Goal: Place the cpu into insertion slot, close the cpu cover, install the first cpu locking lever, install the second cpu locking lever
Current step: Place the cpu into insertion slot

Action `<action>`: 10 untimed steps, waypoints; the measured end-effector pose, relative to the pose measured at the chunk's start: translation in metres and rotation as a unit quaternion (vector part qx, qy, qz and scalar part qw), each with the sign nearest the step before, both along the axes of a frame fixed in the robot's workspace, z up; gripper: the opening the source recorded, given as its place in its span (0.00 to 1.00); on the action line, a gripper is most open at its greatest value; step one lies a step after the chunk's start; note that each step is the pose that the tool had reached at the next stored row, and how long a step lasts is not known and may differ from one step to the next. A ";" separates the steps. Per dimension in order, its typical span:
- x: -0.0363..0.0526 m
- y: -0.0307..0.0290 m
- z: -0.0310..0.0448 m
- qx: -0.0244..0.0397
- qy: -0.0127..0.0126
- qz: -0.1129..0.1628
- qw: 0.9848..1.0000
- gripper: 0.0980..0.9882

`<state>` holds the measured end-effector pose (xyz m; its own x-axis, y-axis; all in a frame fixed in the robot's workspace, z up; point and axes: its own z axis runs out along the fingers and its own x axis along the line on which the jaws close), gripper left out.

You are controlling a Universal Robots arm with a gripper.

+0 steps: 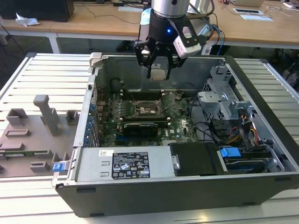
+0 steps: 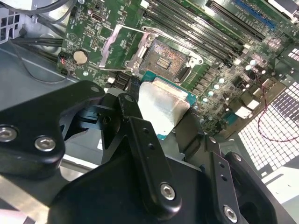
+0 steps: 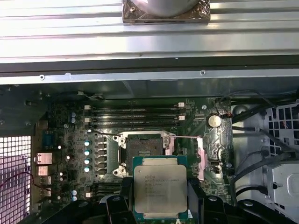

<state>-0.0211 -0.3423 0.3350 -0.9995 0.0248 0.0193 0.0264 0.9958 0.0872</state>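
Note:
My gripper (image 1: 158, 69) hangs above the open computer case, shut on the cpu (image 1: 158, 73), a flat square chip with a silver-grey top. In both wrist views the cpu (image 3: 160, 189) (image 2: 163, 105) sits between the black fingers (image 2: 135, 126), lifted clear of the green motherboard (image 3: 70, 140). The insertion slot (image 3: 142, 150) (image 2: 168, 58) (image 1: 148, 110) lies open and bare below it. The cpu cover (image 3: 202, 157) (image 2: 119, 46) is swung up beside the slot. Thin wire levers (image 3: 187, 137) stand out from the socket's sides.
Memory slots (image 3: 135, 116) run along one side of the socket. A labelled power supply (image 1: 124, 165) and black drive bay (image 1: 194, 158) line the case front. A metal drive cage (image 1: 224, 100) with cables stands at the exterior view's right. A grey fixture tray (image 1: 32, 135) lies outside the case.

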 end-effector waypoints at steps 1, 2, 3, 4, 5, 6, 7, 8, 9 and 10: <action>0.0000 0.0000 -0.0005 0.000 0.000 0.000 1.000 0.50; 0.0000 0.0000 -0.0012 0.000 0.000 0.000 1.000 0.50; 0.0000 0.0000 -0.0016 0.000 0.000 0.000 1.000 0.50; 0.0000 0.0000 -0.0021 0.000 0.000 0.000 1.000 0.50; 0.0000 0.0000 -0.0025 0.000 0.000 0.000 1.000 0.50; 0.0000 0.0000 -0.0029 0.000 0.000 0.000 1.000 0.50; 0.0000 0.0000 -0.0033 0.000 0.000 0.000 1.000 0.50; 0.0000 0.0000 -0.0041 0.000 0.000 0.000 1.000 0.50; 0.0000 0.0000 -0.0049 0.000 0.000 0.000 1.000 0.50; 0.0000 0.0000 -0.0054 0.000 0.000 0.000 1.000 0.50</action>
